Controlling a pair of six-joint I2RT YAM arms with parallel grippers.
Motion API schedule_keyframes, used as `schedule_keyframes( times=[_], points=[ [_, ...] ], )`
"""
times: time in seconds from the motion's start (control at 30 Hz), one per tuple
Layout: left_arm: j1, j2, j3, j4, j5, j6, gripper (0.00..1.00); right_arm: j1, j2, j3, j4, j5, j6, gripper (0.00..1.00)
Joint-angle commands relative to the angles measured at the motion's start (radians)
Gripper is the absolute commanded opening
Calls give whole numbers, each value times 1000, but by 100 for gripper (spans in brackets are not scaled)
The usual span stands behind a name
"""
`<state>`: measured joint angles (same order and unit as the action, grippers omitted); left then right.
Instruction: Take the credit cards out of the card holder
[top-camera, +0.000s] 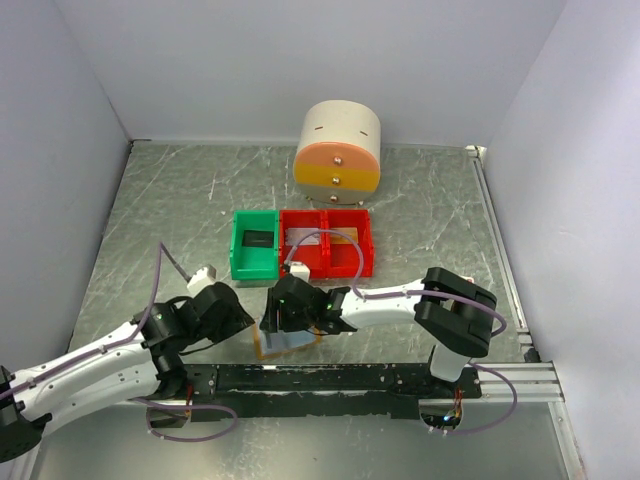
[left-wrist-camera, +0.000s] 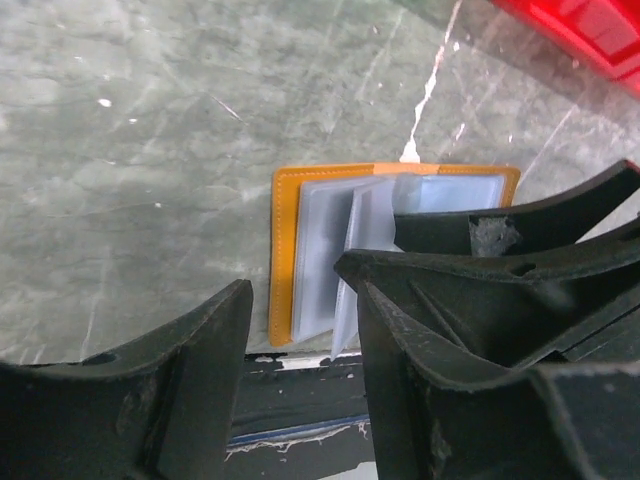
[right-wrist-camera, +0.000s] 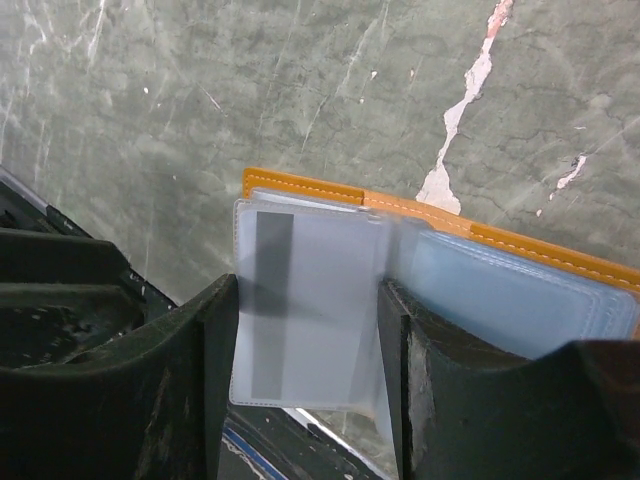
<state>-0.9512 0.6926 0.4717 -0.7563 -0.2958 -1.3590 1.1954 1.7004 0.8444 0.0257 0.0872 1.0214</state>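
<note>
- Your card holder (top-camera: 287, 345) lies open on the table (top-camera: 180, 220), close to the near edge, in front of the green bin (top-camera: 255, 245) and well apart from it.
- Your right fingers (right-wrist-camera: 130, 380) are clenched across a clear pocket of the holder, touching both of its side edges (the grey card (right-wrist-camera: 300, 320) with its dark stripe sits inside that pocket).
- Your left fingers (left-wrist-camera: 170, 400) stand parted at the holder's left side, its orange corner between them, with nothing grasped.
</note>
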Motion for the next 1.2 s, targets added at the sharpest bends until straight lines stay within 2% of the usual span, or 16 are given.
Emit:
schedule_keyframes(
  times=[0.0,0.3,0.47,0.63,0.8,0.9,1.07,1.17],
  points=[
    [-3,1,-53,141,108,56,56,-7,27,-53,-38,-25,21,46],
    [-4,-16,-148,312,227,78,46,-15,44,-47,-36,-37,20,46],
    [-3,-15,-178,379,277,104,47,-17,50,-43,-41,-39,18,46],
    [-3,49,-227,513,343,112,46,-17,45,-44,-35,-47,19,46],
    [-4,121,-200,531,325,130,42,-16,35,-34,-42,-56,7,46],
    [-3,142,-197,552,317,123,36,-17,22,-28,-43,-73,-6,46],
    [-3,150,-175,489,283,101,9,-20,-62,-27,-81,-39,-15,57],
    [-3,136,-153,407,242,106,8,-30,-134,-33,-120,-2,-5,63]
  ],
)
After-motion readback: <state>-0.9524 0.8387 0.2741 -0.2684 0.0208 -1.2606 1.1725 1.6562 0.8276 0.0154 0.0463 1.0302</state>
